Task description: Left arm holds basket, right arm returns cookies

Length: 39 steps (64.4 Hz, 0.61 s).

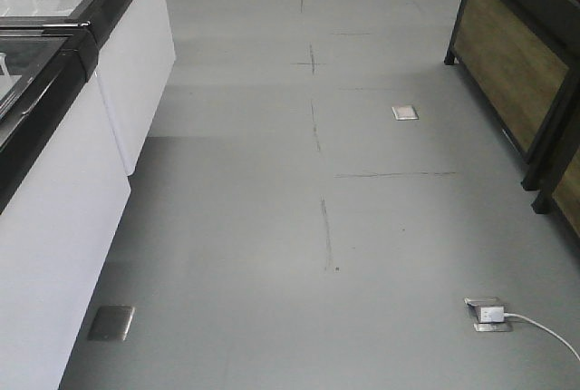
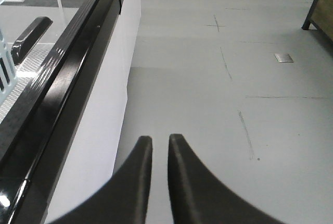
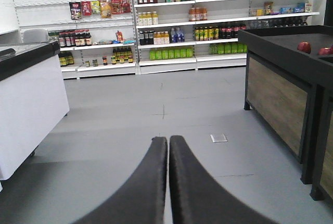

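- The left gripper (image 2: 160, 139) has its two black fingers drawn almost together, with only a thin slit between them and nothing held. It points out over the bare grey floor (image 2: 250, 67), so it reads as parked rather than working.
- The right gripper (image 3: 168, 138) is closed finger to finger and is also empty. It is aimed level down the aisle, probably a carrying pose for driving.
- Just to the left arm's left runs the black rim of the chest freezer (image 2: 67, 73), which has a glass lid.
- A sliver of the light blue basket (image 2: 6, 62) shows at the lid's left edge, well apart from the fingers. I cannot tell whether it rests on the glass.
- The cookies appear in no view, so the return has yet to start.
- Further out, stocked shelves (image 3: 177, 21) close the aisle's far end, likely where the box belongs.
- A dark produce stand (image 3: 281, 94) lines the right side.
- A floor socket with a white cable (image 1: 488, 314) lies near the stand side, a snag risk for the base.
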Motion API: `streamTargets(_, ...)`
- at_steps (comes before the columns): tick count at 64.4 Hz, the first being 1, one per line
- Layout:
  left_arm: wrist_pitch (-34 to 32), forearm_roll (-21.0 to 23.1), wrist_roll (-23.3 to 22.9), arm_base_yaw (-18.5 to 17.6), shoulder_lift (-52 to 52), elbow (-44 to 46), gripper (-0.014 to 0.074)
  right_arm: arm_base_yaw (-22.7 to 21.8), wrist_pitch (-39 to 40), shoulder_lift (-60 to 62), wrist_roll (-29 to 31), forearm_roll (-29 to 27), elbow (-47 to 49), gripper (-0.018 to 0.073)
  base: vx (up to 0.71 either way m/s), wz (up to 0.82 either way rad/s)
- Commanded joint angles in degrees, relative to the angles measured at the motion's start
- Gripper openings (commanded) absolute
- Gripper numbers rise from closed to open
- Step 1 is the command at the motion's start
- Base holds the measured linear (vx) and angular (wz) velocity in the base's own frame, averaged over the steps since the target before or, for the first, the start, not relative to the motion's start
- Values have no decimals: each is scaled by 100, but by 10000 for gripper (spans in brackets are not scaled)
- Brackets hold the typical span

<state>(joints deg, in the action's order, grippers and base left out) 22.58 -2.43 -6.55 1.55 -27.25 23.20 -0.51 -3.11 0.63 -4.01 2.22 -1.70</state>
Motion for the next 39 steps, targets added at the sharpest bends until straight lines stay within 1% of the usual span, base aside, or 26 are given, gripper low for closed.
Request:
streamTargets(1,-319,40,-67,5,-64,215,155,-41,438,62,-8,16,3,-8,0,0)
streamTargets(10,-221,66,-72,5,-64,215,279,-41,438,62,-8,16,3,-8,0,0)
streamTargets(16,-118,243,-77,5,-64,215,355,-41,438,62,-8,16,3,-8,0,0)
streamTargets(21,40,638,-83,5,-69,215,406,-41,438,62,-8,16,3,-8,0,0)
streamTargets(24,129,898,-162,5,-98,215,426,-41,438,62,-8,16,3,-8,0,0)
streamTargets(30,287,1505,-431,5,-262,217,437,-41,438,62,-8,16,3,-8,0,0)
streamTargets(33,325,1798,-480,5,-388,217,437,-41,438,62,-8,16,3,-8,0,0)
streamTargets(39,267,2193,-479,5,-805,217,436,-45,438,60,-8,16,3,-8,0,0)
